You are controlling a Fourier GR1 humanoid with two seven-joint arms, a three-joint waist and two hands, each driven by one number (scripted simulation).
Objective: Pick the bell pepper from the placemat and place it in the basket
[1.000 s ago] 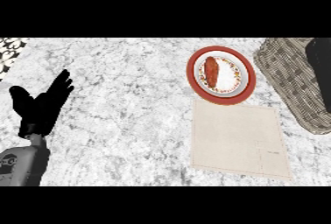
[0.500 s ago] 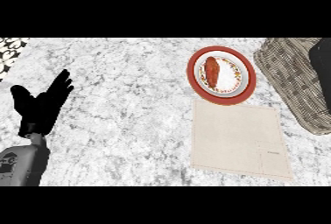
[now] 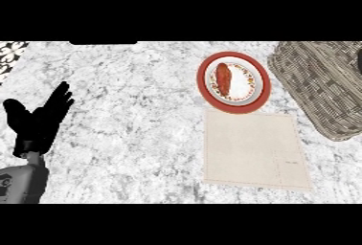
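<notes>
The bell pepper cannot be seen anywhere in the head view, so where it is cannot be told. The beige placemat [image 3: 254, 148] lies flat on the marbled grey-white counter [image 3: 141, 119], showing only its own cloth and a stitched border line near its edges. The wicker basket [image 3: 318, 86] sits at the upper right, just beside the placemat's far right corner, and runs out past the view's right edge, so part of its inside is cut off.

A thin dark sliver at that right edge, over the basket, may be the right hand [image 3: 360, 64] (too little of it shows to be sure). Whether it grasps anything cannot be told.

Just beyond the placemat's far edge stands a plate [image 3: 237, 110] with a red rim and a white centre ringed by a speckled pattern. Its near rim meets or slightly overlaps the placemat's edge. On the plate's left half lies an oblong reddish-brown piece of food [image 3: 224, 79], which I cannot name more closely.

Well apart from all this, at the view's left edge, the left hand [image 3: 42, 119] rests above its grey forearm [image 3: 17, 184]. Its fingers are straight and pointing up, the thumb is spread to the left, and it holds nothing.

A black-and-white patterned patch [image 3: 10, 50] shows at the far left corner.
</notes>
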